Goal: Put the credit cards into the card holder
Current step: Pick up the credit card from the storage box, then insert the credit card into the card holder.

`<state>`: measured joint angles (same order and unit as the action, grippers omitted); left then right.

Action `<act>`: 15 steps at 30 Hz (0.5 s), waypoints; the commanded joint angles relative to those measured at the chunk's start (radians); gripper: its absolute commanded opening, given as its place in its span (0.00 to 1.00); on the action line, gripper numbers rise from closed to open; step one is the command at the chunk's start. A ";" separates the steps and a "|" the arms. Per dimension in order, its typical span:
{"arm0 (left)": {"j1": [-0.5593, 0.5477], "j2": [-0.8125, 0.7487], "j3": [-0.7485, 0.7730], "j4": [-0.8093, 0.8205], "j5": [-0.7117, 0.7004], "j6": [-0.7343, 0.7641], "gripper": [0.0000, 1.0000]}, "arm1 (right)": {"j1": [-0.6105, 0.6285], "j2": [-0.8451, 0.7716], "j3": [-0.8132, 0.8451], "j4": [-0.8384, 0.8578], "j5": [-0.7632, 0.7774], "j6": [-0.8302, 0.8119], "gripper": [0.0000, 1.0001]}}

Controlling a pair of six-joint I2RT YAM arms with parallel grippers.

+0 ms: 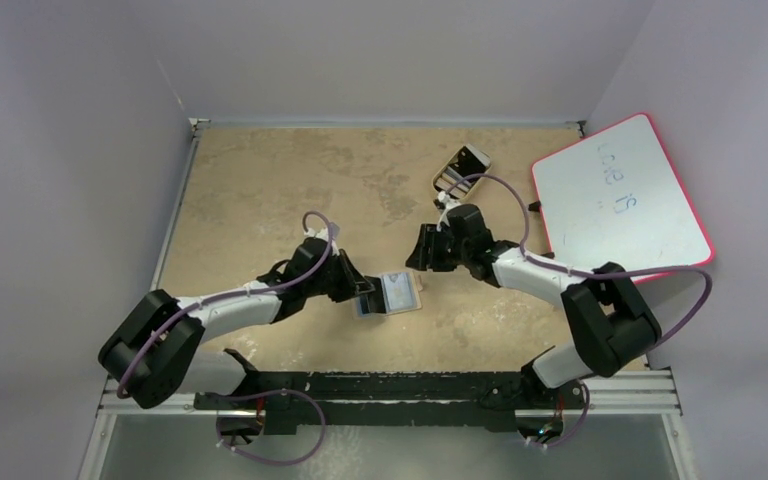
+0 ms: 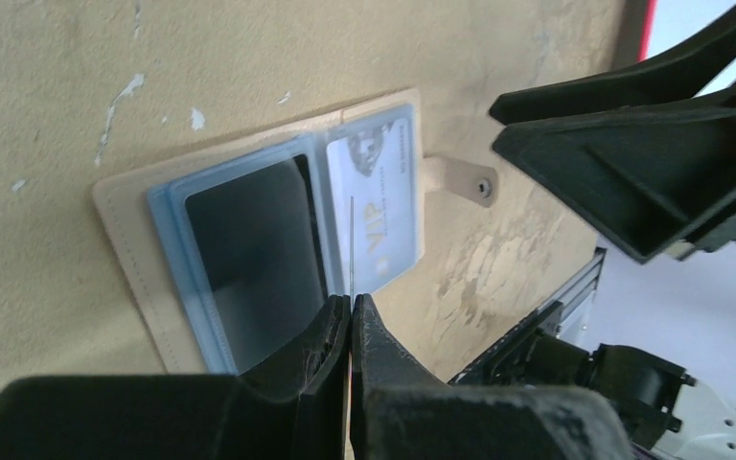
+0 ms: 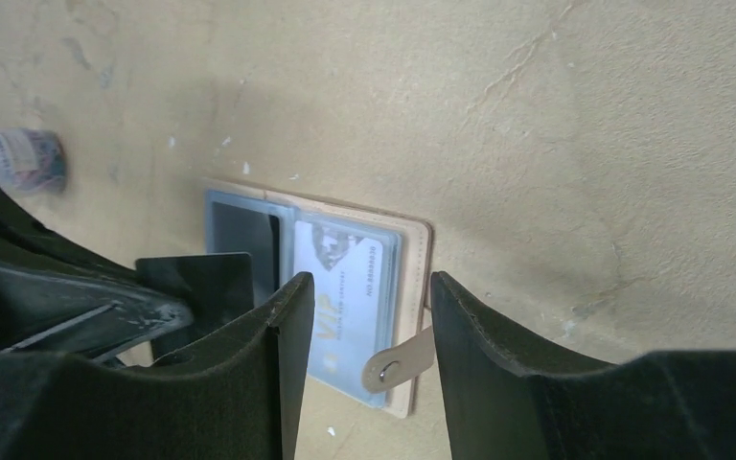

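Card holder (image 2: 132, 268) lies open on the table (image 1: 260, 190) with 1 VIP card (image 2: 374, 206) pocketed; left gripper (image 2: 350, 326) pinches what looks like a 2nd card (image 2: 353, 240) edge-on above it, not yet inserted; right gripper (image 3: 369, 326) hovers with jaws apart, empty.

— What are you working on?

— A tan, mottled table (image 1: 260, 190), chipped white in spots.

— And what lies on it?

— The holder (image 1: 401, 293) lies open and flat in the middle, just ahead of my bases, with its snap tab (image 2: 460, 180) sticking up off the tabletop. A pink-rimmed whiteboard (image 1: 620, 195) sits at my far right. Just left of it is a small tan-and-white thing (image 1: 462, 168), too small for me to identify.
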<state>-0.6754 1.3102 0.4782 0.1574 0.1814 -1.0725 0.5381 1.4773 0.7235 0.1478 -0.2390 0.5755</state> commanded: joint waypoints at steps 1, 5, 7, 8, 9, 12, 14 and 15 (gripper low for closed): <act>0.025 0.020 0.004 0.152 0.089 -0.012 0.00 | 0.021 0.022 0.049 -0.038 0.045 -0.083 0.51; 0.028 0.052 0.029 0.154 0.103 -0.009 0.00 | 0.037 0.050 0.050 -0.036 0.036 -0.099 0.49; 0.031 0.070 0.043 0.132 0.094 -0.007 0.00 | 0.041 0.065 0.049 -0.027 0.029 -0.105 0.46; 0.032 0.077 0.044 0.134 0.093 -0.012 0.00 | 0.042 0.074 0.051 -0.026 0.024 -0.108 0.44; 0.035 0.084 0.042 0.137 0.092 -0.019 0.00 | 0.043 0.080 0.054 -0.028 0.023 -0.113 0.42; 0.046 0.104 0.042 0.148 0.098 -0.026 0.00 | 0.046 0.093 0.059 -0.041 0.026 -0.119 0.37; 0.050 0.118 0.040 0.159 0.100 -0.020 0.00 | 0.047 0.094 0.056 -0.044 0.030 -0.122 0.34; 0.052 0.131 0.037 0.168 0.103 -0.022 0.00 | 0.048 0.095 0.056 -0.045 0.031 -0.123 0.33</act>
<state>-0.6357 1.4162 0.4847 0.2501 0.2623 -1.0847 0.5781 1.5776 0.7406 0.1070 -0.2192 0.4793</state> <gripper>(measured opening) 0.009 0.349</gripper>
